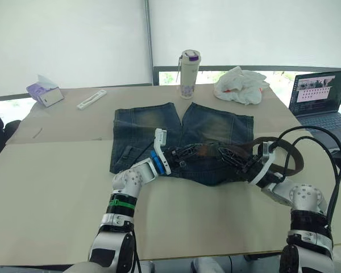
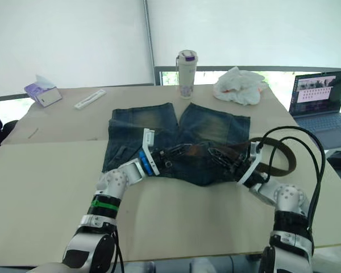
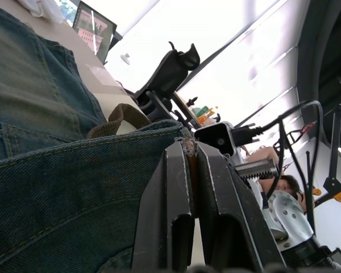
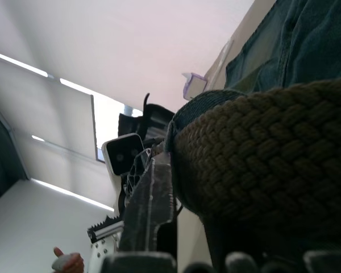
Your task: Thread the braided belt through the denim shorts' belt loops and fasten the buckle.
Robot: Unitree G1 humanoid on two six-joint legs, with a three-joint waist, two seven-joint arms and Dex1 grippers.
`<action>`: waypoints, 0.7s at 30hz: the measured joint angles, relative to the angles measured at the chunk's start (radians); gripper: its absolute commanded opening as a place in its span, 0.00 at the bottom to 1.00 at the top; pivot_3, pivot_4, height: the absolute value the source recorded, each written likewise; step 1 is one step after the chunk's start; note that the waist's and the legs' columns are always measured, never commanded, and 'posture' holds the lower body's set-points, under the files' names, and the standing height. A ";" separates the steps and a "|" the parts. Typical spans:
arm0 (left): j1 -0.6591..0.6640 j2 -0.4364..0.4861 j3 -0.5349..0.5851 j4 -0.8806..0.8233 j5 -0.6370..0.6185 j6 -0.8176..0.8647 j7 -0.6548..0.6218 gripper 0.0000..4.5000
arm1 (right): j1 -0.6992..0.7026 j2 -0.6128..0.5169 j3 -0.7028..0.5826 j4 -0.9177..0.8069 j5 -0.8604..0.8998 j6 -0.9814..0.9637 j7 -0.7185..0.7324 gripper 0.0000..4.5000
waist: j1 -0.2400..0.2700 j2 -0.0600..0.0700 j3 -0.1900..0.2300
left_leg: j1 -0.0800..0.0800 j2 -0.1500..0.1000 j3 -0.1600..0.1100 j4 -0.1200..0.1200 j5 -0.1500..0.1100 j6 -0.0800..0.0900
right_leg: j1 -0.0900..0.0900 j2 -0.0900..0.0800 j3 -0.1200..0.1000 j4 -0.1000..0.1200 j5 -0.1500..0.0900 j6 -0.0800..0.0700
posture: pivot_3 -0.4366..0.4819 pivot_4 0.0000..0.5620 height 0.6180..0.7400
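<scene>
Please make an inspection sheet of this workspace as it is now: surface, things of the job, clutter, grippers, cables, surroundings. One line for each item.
Surface: beige table, bare in front of the arms.
Job's things: denim shorts lie flat, waistband toward the robot; braided belt lies along the waistband, its free end looped past the shorts' right edge; buckle not made out.
Clutter: tissue box, white flat tool, bottle, white plastic bag, laptop.
Grippers: left gripper shut on a thin edge at the waistband; right gripper at the belt, state unclear.
Cables: black cables arch over the right arm.
Surroundings: window blinds behind the table.
</scene>
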 measured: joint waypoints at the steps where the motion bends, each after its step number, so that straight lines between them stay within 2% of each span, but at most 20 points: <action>1: 0.000 -0.004 0.001 0.008 0.008 -0.019 0.014 0.00 | 0.028 -0.018 0.019 -0.044 -0.027 -0.032 0.006 0.53 | 0.003 0.000 0.000 | 0.000 0.000 0.000 0.000 0.000 0.000 | 0.000 0.000 0.000 0.000 0.000 0.001 | 0.48 0.27 1.00; 4: -0.004 -0.012 0.012 0.038 0.029 -0.061 0.054 0.00 | 0.115 -0.077 0.045 -0.141 -0.122 -0.151 0.018 0.75 | 0.009 0.000 0.000 | 0.000 0.000 0.000 0.000 0.000 0.000 | 0.000 -0.001 0.000 -0.001 -0.001 0.002 | 0.48 0.27 1.00; 10: -0.006 0.002 0.003 0.037 0.087 -0.103 0.104 0.00 | 0.284 -0.177 0.071 -0.396 -0.275 -0.345 0.017 0.75 | 0.009 -0.001 0.001 | 0.000 0.000 0.000 0.000 0.000 0.000 | 0.000 0.000 0.001 0.000 -0.001 0.003 | 0.48 0.27 1.00; 14: -0.005 0.007 -0.054 0.033 0.140 -0.121 0.104 0.00 | 0.289 -0.151 0.166 -0.531 -0.338 -0.381 -0.038 0.75 | 0.000 -0.003 0.002 | 0.001 0.000 0.000 -0.001 0.000 -0.001 | 0.000 0.001 0.001 0.000 -0.001 0.003 | 0.48 0.27 1.00; 17: -0.005 0.017 -0.083 0.034 0.177 -0.142 0.104 0.00 | 0.278 -0.109 0.266 -0.524 -0.418 -0.409 -0.099 0.75 | 0.002 -0.003 0.002 | 0.001 0.000 0.000 -0.001 0.000 -0.001 | 0.000 0.000 0.001 0.000 -0.001 0.003 | 0.48 0.27 1.00; 21: -0.006 0.041 -0.082 0.035 0.202 -0.170 0.104 0.00 | 0.258 -0.100 0.346 -0.424 -0.553 -0.453 -0.181 0.75 | 0.011 -0.001 0.001 | 0.001 -0.001 0.000 0.000 0.000 -0.001 | 0.000 -0.002 0.001 -0.001 0.001 -0.001 | 0.48 0.27 1.00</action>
